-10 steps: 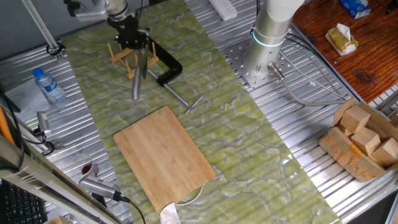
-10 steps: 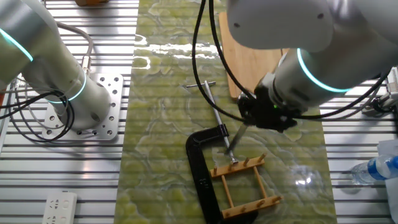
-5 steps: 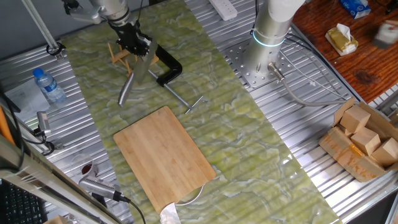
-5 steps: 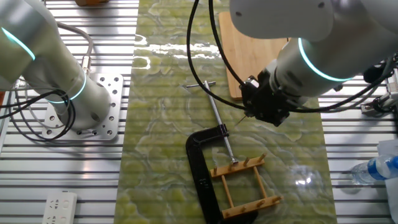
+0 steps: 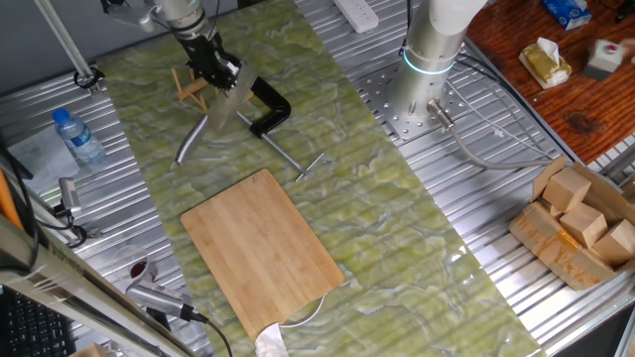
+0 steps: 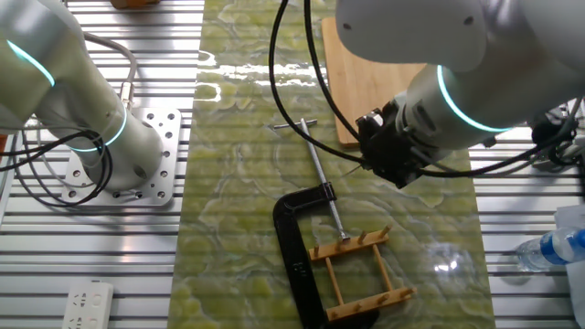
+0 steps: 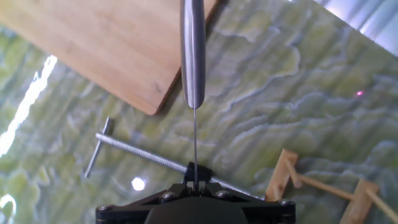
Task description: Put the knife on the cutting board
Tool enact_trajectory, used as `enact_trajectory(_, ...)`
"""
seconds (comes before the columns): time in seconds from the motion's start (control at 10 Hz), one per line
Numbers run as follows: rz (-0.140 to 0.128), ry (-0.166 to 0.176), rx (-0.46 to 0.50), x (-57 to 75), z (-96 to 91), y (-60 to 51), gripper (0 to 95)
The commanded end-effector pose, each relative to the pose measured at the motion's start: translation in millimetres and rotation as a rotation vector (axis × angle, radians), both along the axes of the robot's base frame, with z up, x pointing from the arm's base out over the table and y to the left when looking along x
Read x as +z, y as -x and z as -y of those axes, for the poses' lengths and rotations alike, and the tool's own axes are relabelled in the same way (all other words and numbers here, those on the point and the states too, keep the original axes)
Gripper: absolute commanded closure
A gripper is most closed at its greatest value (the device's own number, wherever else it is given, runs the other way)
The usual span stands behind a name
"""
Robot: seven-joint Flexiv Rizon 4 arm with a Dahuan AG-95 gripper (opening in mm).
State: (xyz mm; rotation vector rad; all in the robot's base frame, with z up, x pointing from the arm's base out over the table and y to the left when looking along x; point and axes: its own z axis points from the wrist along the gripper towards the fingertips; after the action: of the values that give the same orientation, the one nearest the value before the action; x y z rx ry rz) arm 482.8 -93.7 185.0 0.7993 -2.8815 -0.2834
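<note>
My gripper (image 5: 219,70) is shut on the blade of the knife (image 5: 224,105) and holds it in the air over the green mat, with the silver handle pointing down-left. In the hand view the knife (image 7: 193,56) shows edge-on, running straight out from the gripper (image 7: 194,183), its handle end over the near corner of the cutting board (image 7: 106,43). The bamboo cutting board (image 5: 263,248) lies flat on the mat, nearer the front. In the other fixed view the gripper (image 6: 388,157) hangs just below the board's (image 6: 366,73) corner.
A black C-clamp (image 5: 268,111) with a steel screw rod (image 7: 149,155) lies on the mat under the gripper. A small wooden peg rack (image 5: 190,87) stands behind it. A water bottle (image 5: 77,136) is at the left. Wooden blocks (image 5: 580,223) sit at the right.
The gripper has barely moved and is still near the peg rack. The knife has tilted, its handle swinging out to the left.
</note>
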Motion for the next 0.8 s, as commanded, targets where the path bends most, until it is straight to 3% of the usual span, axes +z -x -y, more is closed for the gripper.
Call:
enact_trajectory(0.1,-0.011,0.007,-0.085,0.5,-0.3,0.6,95.0)
enact_trajectory(0.2,-0.013,0.011,-0.117,0.5,-0.3,0.6,95.0)
enact_trajectory(0.4,-0.006,0.03,-0.241,-2.4,-44.7,-3.1,95.0)
enact_trajectory(0.6,0.021,0.028,-0.29,-8.5,-80.4,-2.7,95.0)
enact_trajectory(0.8,0.026,0.036,-0.328,-12.3,-111.5,-0.6,95.0)
